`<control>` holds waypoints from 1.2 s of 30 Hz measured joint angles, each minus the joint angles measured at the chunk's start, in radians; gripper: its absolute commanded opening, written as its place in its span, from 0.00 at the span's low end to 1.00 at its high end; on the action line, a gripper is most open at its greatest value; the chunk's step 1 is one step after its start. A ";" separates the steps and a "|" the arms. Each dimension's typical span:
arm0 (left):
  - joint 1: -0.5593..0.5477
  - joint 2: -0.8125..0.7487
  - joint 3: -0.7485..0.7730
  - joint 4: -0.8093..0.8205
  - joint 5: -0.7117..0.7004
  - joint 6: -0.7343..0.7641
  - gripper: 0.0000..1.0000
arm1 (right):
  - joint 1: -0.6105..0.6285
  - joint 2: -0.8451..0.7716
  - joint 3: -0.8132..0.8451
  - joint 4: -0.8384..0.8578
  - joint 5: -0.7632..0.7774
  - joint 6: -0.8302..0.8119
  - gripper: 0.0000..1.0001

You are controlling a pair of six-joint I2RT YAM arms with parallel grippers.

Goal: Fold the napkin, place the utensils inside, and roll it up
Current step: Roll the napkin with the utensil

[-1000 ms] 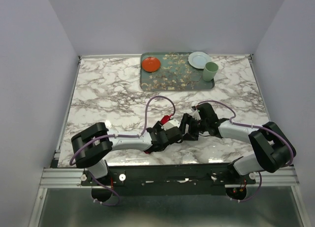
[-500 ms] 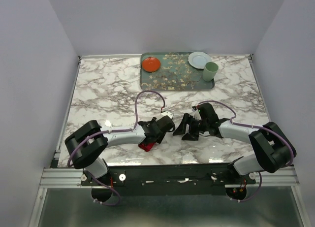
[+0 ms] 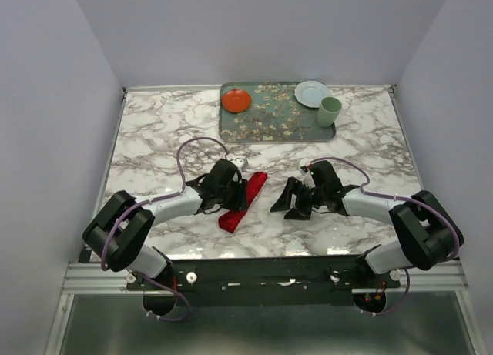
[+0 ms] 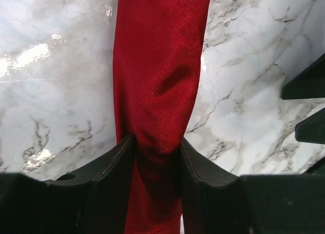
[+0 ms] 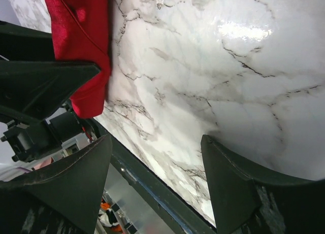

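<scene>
Red napkin (image 3: 249,195) lay as a roll well nearside of tray (image 3: 269,122). L gripper (image 4: 156,142) pinched its middle; R gripper (image 5: 155,140) spread, empty. Prob. soft, light, slippy: grip mid-roll, firmly.

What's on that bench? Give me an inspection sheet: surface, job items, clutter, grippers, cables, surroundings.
Surface: white marble-patterned tabletop, glossy, no spills seen.
Job's things: napkin rolled into a narrow red bundle near the middle; utensils not visible.
Clutter: floral tray at the far edge, with an orange plate, a pale plate and a green cup.
Grippers: left gripper pinching the napkin; right gripper open over bare marble beside it.
Cables: purple cables, one loop on each arm, clear of the napkin.
Surroundings: plain pale walls; metal frame at the near edge.
</scene>
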 measured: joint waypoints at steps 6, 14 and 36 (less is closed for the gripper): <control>0.085 0.029 -0.029 0.105 0.168 -0.063 0.45 | 0.000 0.001 0.000 0.003 -0.002 0.000 0.79; 0.133 0.060 -0.043 0.175 0.270 -0.117 0.42 | 0.000 0.002 0.000 0.004 -0.009 0.000 0.79; 0.179 0.097 -0.042 0.220 0.370 -0.187 0.76 | 0.000 0.003 -0.022 0.046 -0.026 0.008 0.79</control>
